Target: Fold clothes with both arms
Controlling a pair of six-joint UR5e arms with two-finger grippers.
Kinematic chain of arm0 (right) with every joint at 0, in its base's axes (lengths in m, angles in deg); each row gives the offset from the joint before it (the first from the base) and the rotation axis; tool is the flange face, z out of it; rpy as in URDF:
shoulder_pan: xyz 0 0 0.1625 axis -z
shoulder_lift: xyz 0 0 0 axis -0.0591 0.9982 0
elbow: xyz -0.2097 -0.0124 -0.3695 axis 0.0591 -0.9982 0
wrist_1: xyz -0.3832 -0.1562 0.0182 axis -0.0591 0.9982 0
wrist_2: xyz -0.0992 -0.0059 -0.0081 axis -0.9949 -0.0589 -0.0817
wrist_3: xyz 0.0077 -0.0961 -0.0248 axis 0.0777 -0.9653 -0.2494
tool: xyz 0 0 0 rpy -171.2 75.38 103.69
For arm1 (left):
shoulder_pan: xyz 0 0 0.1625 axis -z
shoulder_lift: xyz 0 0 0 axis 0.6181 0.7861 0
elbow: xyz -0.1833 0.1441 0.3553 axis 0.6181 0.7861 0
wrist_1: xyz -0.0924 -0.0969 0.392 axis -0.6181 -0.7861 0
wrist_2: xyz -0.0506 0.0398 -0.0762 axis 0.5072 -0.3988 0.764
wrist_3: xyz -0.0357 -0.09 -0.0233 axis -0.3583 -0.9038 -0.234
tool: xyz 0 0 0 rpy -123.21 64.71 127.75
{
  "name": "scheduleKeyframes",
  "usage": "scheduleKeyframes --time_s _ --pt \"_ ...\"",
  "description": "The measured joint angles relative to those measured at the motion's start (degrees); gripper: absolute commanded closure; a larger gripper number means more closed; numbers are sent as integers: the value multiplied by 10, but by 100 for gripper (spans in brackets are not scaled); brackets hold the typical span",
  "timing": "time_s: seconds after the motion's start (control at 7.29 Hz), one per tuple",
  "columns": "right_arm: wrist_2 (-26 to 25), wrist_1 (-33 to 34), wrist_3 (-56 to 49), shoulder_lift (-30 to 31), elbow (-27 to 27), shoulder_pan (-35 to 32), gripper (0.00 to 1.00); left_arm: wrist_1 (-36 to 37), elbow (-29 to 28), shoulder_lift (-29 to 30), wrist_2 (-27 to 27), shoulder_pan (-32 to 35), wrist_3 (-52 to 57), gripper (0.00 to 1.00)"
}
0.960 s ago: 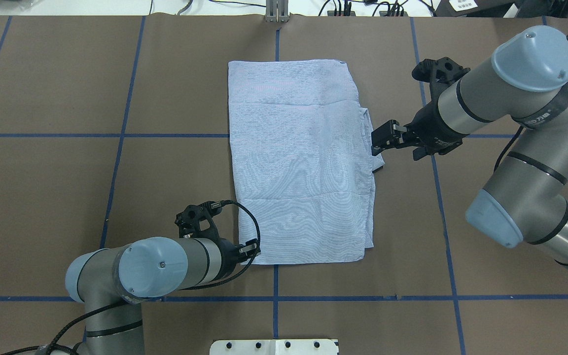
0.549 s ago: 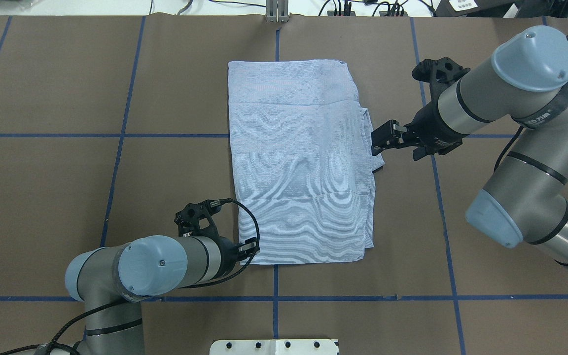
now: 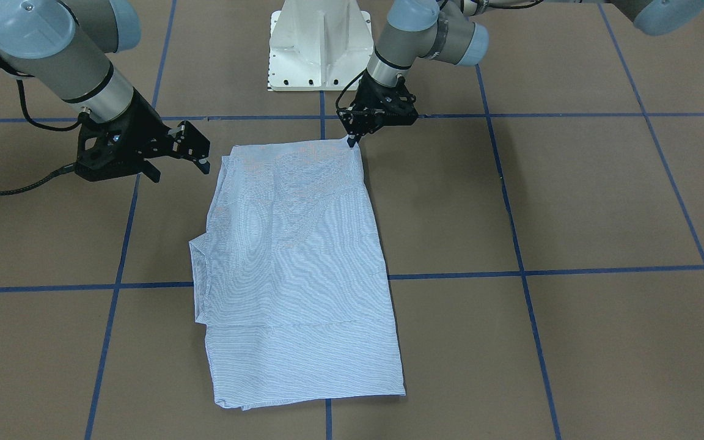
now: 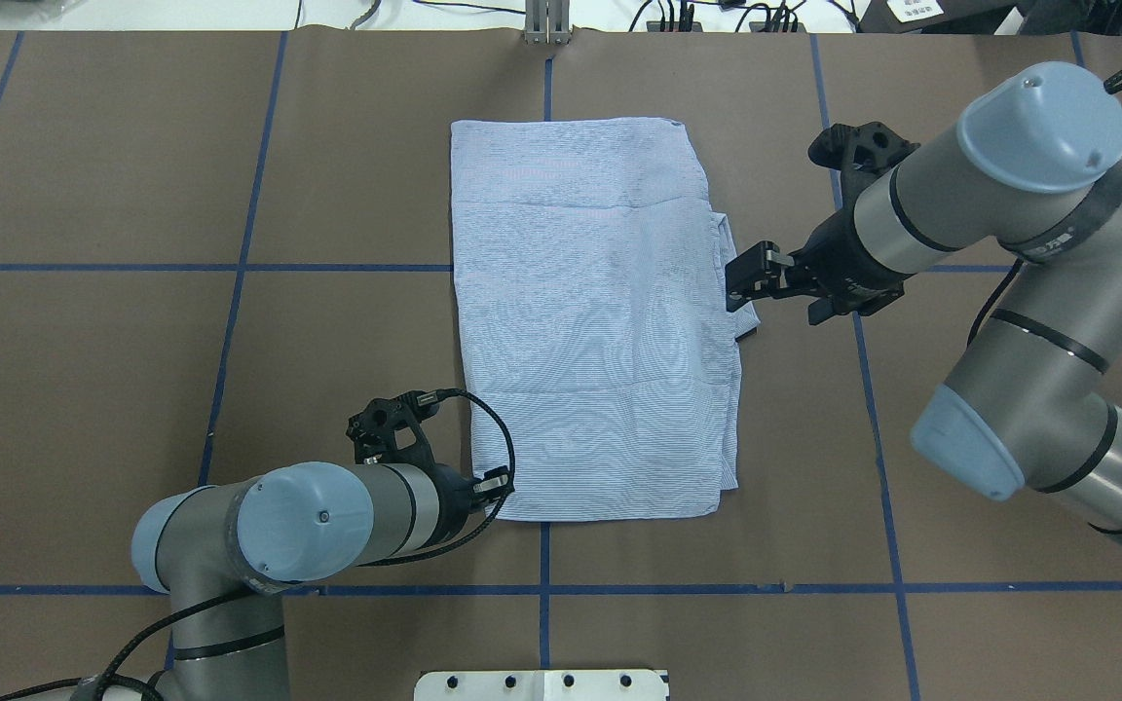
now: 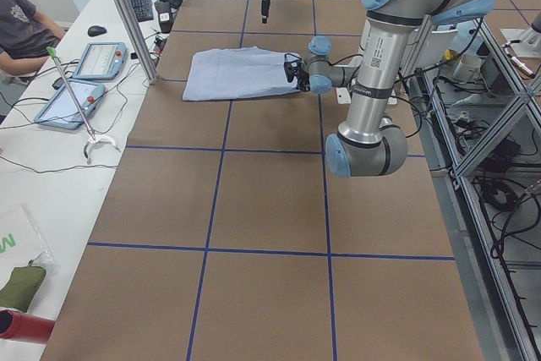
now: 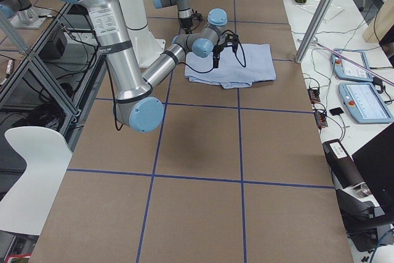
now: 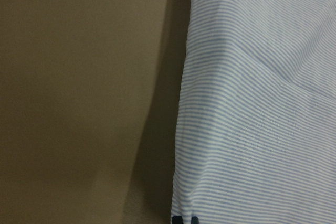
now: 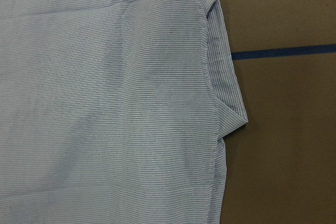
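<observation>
Shirt [image 4: 590, 331] corner pinched in left hand [image 3: 351, 142] (right hand [image 3: 201, 155] beside).

2 silver-grey tubular arms [image 4: 921, 209], light blue joint caps [image 4: 303, 526], black cables [image 4: 511, 458]

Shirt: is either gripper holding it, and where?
Left gripper looks pinched on the corner of the shirt nearest the base; right gripper hovers open beside it, holding nothing.

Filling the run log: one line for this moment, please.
shirt folded flat | left tool at its near corner, grip unclear | right tool open at its right edge
</observation>
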Motion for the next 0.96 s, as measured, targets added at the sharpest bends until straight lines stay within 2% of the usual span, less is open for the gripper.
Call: scheduleKeyframes --time_s 0.55,0.96 --pt "-143 5 177 -24 -6 131 0 0 2 0 0 9 -2 100" --pt "-189 69 220 -33 -20 173 0 0 0 2 1 10 -3 100"
